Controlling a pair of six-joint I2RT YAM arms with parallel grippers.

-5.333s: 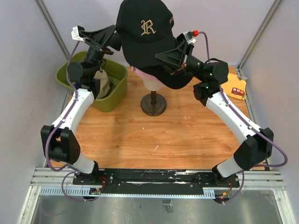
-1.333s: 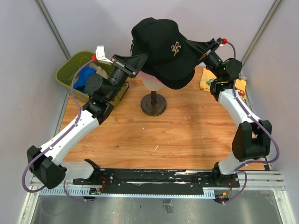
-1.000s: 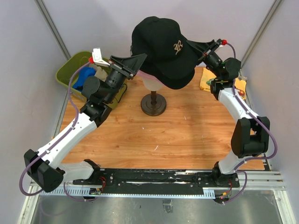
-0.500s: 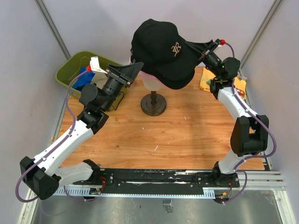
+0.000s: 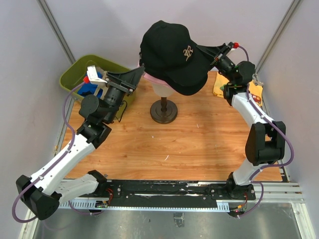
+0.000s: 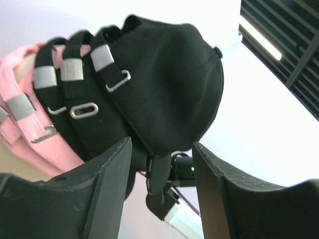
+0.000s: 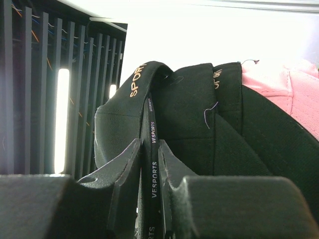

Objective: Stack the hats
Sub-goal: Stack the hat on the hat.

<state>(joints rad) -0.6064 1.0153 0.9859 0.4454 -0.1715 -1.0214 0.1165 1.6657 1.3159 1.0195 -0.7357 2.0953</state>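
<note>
Two black brims (image 7: 199, 114) over a pink hat (image 7: 294, 94), top black hat (image 5: 169, 50) pinched narrow by right gripper (image 7: 148, 149). Shows, from the left wrist, left gripper (image 6: 160, 144) gaping empty behind the stack on the mannequin head (image 5: 160, 89).

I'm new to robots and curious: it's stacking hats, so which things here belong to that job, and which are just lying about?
Job: top black cap, gripped by the right tool; pink cap beneath; blue cap in the green bin; mannequin stand.
Lying about: green bin, yellow cloth.
</note>
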